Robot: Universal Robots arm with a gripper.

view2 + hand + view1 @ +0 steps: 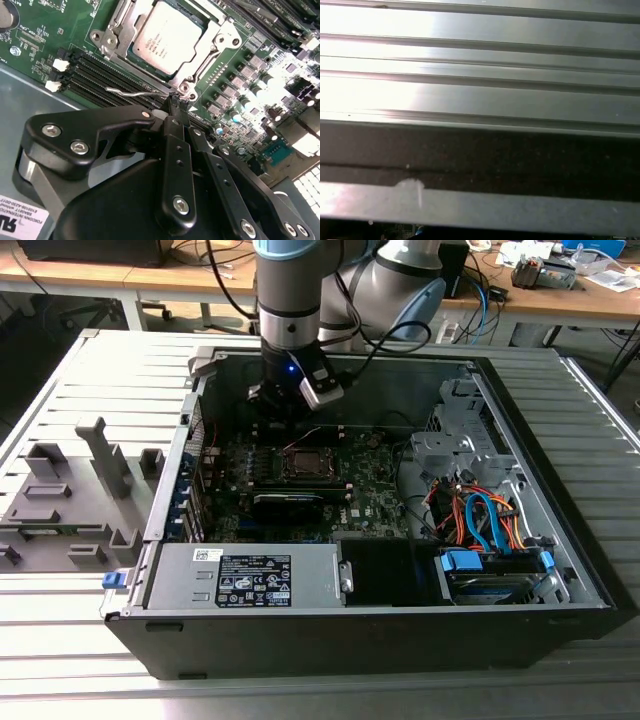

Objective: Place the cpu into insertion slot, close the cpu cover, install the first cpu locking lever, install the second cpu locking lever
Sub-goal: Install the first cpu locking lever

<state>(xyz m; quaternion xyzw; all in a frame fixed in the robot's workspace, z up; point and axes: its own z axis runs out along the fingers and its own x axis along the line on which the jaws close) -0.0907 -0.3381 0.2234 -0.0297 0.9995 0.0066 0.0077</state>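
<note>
While the cpu (pixel 167 37) sits socketed, the claw (pixel 178 102) (fingers together) pinches a locking lever (pixel 135 91).

Work surface: grey ribbed metal table (pixel 90 640), slats running across the exterior view, bright glare on the slats in the first wrist view. On it, at the exterior view's left, a set of grey fixture blocks (pixel 75 500), some upright, some low. Behind the table stand wooden desks (pixel 120 280) with black cables (pixel 225 260) draped over the edge. At the exterior view's far right, papers (pixel 600 260) lie on the desk top. Lighting even, overhead.
</note>
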